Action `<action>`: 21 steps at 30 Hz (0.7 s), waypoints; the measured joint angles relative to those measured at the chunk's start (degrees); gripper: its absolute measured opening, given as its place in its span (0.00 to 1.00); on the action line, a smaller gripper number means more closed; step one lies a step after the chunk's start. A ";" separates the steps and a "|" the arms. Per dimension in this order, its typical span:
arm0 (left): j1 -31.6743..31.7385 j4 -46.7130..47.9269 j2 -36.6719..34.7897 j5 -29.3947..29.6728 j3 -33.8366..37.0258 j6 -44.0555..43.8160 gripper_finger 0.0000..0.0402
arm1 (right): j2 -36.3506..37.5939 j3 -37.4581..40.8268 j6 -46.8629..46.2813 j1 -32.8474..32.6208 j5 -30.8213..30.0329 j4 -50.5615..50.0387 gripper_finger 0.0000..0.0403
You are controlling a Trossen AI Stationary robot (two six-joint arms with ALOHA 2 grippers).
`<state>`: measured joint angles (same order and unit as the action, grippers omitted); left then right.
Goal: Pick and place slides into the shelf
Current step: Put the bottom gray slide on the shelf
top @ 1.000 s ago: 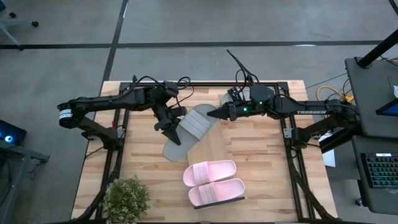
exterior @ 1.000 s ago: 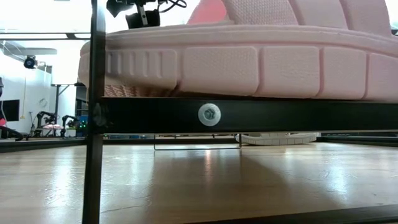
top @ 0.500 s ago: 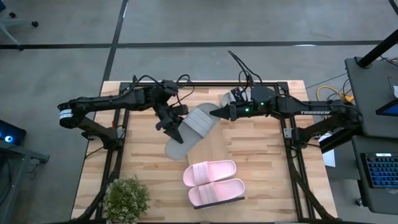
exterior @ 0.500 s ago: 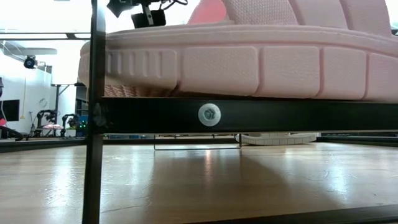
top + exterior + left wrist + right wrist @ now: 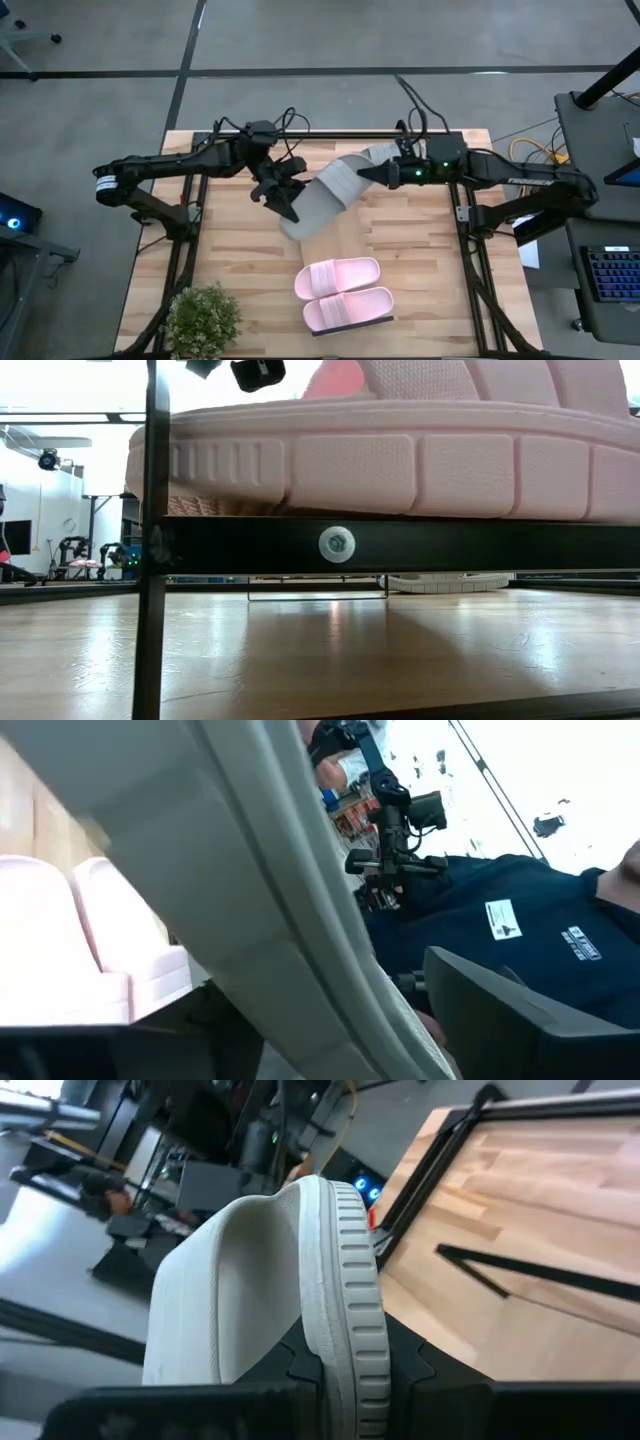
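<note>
One grey slide hangs over the middle of the table; the other lies on the table behind it. My left gripper [image 5: 286, 203] is opening around the nearer grey slide [image 5: 312, 208], which fills the left wrist view [image 5: 250, 890]. My right gripper [image 5: 372, 174] is shut on the nearer grey slide, seen on its edge in the right wrist view [image 5: 300, 1280]. The pale pink pair [image 5: 342, 292] rests sole-down on the shelf [image 5: 350, 240] near the table's near edge, and shows in the low view [image 5: 400, 450]. My left gripper is around the nearer grey slide at its long side toward the table's left [image 5: 293, 205], coming slanting from the left. The open fingers show on either side of the slide in the wrist view. It is tilted, its near end [image 5: 292, 232] lowest. My right gripper pinches the nearer grey slide's ribbed sole rim [image 5: 345, 1342] between its two fingers, one on each face of the sole. The fingers come level from the table's right. The slide stands on edge, lifted clear of the table.
A potted plant [image 5: 202, 318] stands at the table's near left corner. Black frame rails [image 5: 330, 135] run along the far and side edges. A person in a dark shirt [image 5: 520, 920] shows beyond the table. Bare planks [image 5: 420, 260] lie right of the shelf.
My right gripper has drawn back toward the table's right and far edge, taking its grey slide along and turning it on edge. My left gripper has risen and gone a little toward the far edge, opening around the same slide.
</note>
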<state>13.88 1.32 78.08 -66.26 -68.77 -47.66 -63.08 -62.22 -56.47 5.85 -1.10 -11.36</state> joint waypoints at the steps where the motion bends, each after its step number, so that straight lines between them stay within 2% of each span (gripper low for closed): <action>1: 0.03 -0.12 -0.02 0.58 0.00 0.00 0.61 | 0.61 0.01 0.06 0.00 -0.81 -0.74 0.09; 5: 0.48 0.01 -0.12 2.66 0.02 0.00 0.65 | 2.77 0.22 0.11 -0.42 -4.55 -2.33 0.09; 11: 0.58 -3.64 -0.55 9.93 0.04 -0.02 0.65 | 5.50 0.42 -0.54 -2.35 -12.20 -4.81 0.08; 15: 1.20 -8.32 -0.64 11.54 0.03 -1.34 0.65 | 6.93 0.42 -1.65 -3.23 -14.60 -7.41 0.08; 21: 2.71 -9.85 -1.26 12.34 -0.78 -1.34 0.65 | 8.35 0.44 -2.19 -4.07 -17.11 -9.40 0.08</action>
<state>16.59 -8.54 76.82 -53.91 -69.56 -49.00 -54.73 -61.78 -58.65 1.78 -18.20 -20.76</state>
